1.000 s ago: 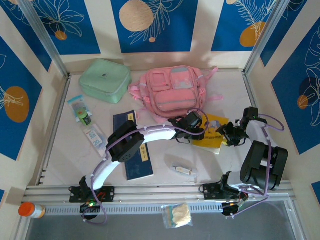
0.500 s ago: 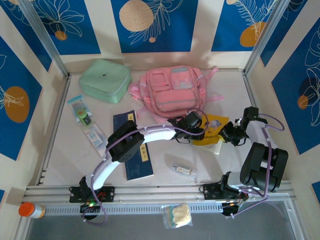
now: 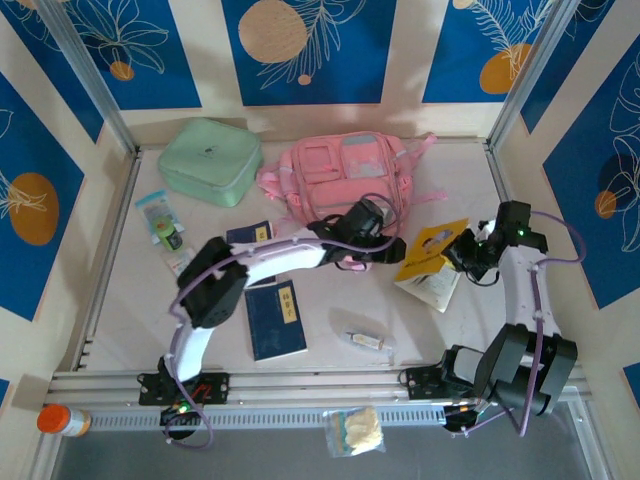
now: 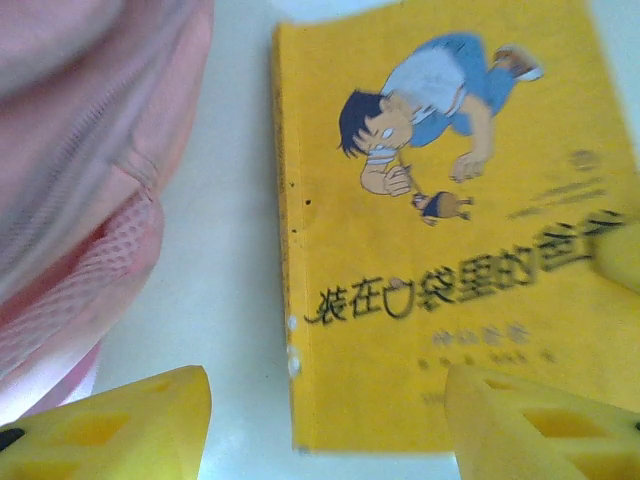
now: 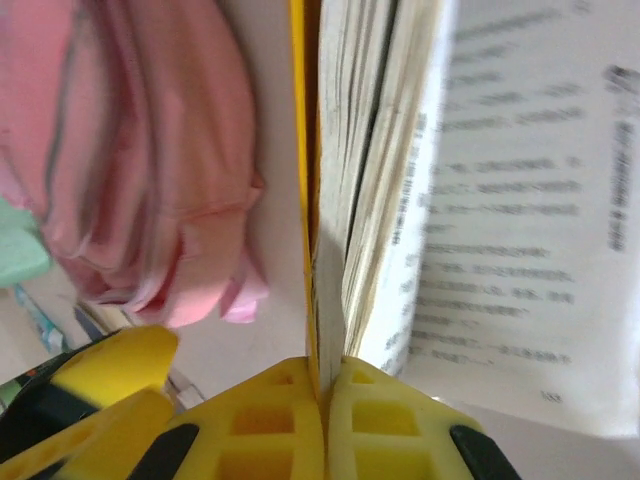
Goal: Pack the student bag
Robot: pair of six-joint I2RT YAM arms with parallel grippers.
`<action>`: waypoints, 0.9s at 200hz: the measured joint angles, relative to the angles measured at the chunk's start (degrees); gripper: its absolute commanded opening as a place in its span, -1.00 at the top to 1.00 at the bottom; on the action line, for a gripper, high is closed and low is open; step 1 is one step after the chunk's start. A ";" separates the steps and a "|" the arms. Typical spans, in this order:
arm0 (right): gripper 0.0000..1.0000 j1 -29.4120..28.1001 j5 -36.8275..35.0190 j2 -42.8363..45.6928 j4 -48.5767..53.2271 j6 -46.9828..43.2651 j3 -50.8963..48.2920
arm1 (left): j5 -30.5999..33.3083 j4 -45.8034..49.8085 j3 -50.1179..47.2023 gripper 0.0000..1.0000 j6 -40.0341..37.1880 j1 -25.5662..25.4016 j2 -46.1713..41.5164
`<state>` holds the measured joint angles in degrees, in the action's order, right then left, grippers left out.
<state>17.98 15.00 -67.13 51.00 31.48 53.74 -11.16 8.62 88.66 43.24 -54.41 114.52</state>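
With the yellow storybook point(image 4: 450, 230) being fetched, the right gripper point(image 5: 322, 385) pinches its cover and the left gripper point(image 4: 325, 430) hangs spread beside the pink student bag point(image 3: 345, 180) at the back of the table point(image 3: 460, 175), which likely needs opening next.

Case point(image 3: 210, 160) left of student bag point(image 3: 342, 172); book point(image 3: 427, 256) right.

Bright, even light leaves soft shadows beside the student bag point(image 3: 345, 185). Close up, the yellow book point(image 4: 450, 250) beside it looks mostly clear.
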 measured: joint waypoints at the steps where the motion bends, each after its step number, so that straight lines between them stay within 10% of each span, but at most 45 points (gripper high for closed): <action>1: 1.00 -0.04 -0.02 0.11 0.11 0.02 0.17 | -0.02 -0.11 -0.22 -0.29 0.02 0.07 -0.31; 56: 1.00 -8.11 2.23 4.46 3.85 0.22 9.77 | -6.36 -8.26 -15.28 -0.39 6.27 7.61 -17.33; 180: 1.00 -21.03 20.04 2.51 -10.08 0.00 12.66 | -14.75 -28.98 -24.72 -0.28 22.32 12.31 -19.23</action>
<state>-3.05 35.05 -64.62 40.93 31.48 66.39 -25.91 -20.36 63.94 65.56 -42.11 95.29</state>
